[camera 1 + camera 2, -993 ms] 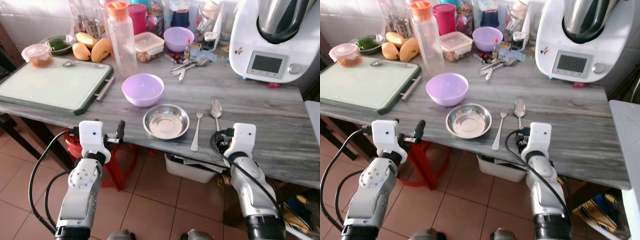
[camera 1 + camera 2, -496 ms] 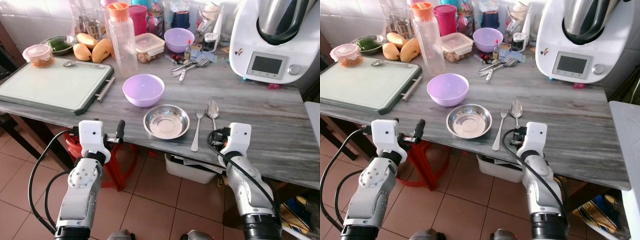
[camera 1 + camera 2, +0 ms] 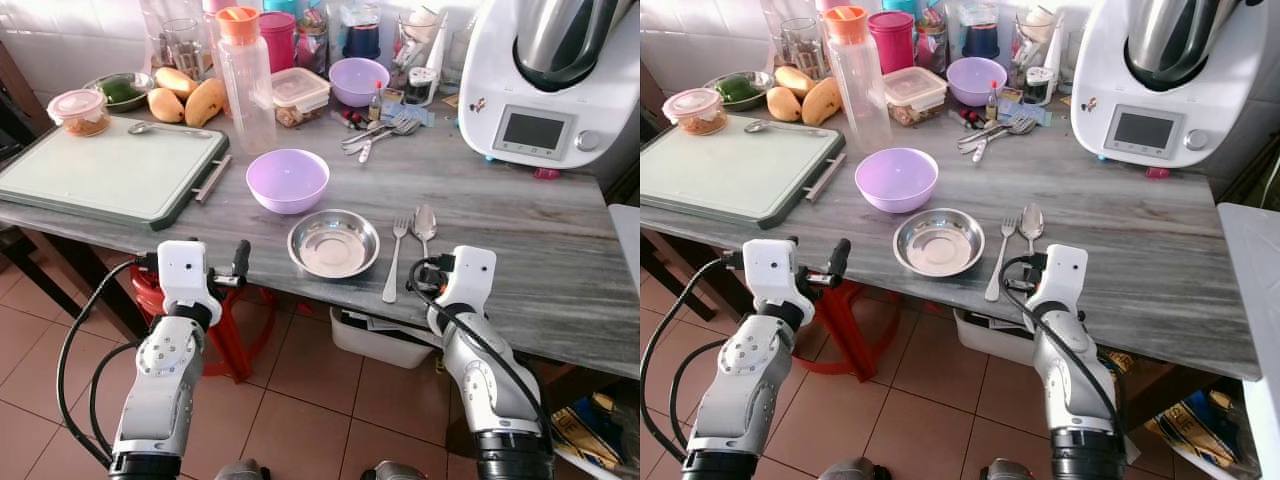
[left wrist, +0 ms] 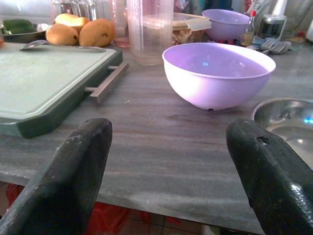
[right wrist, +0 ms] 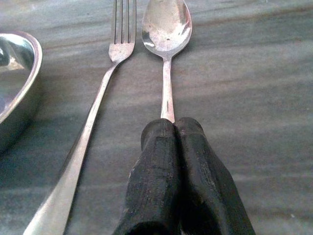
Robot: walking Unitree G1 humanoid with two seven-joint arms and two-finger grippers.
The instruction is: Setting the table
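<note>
A steel plate [image 3: 333,243] sits near the front edge of the grey table [image 3: 520,230], with a purple bowl [image 3: 288,180] just behind it. Right of the plate lie a fork [image 3: 394,262] and a spoon [image 3: 425,222], side by side but at an angle. My right gripper [image 5: 171,139] is shut on the spoon's handle at the table's front edge, and the spoon [image 5: 166,29] rests flat on the wood. My left gripper [image 4: 168,142] is open at the front edge, left of the plate, holding nothing.
A green-rimmed cutting board [image 3: 100,170] fills the left of the table. At the back stand a tall bottle [image 3: 243,75], mangoes [image 3: 200,100], a second purple bowl [image 3: 358,80], loose cutlery [image 3: 385,128] and a white kitchen machine [image 3: 545,80]. A red stool [image 3: 235,330] stands under the table.
My right gripper has slid the spoon left, so it now lies close beside the fork. The left arm has stayed where it was.
</note>
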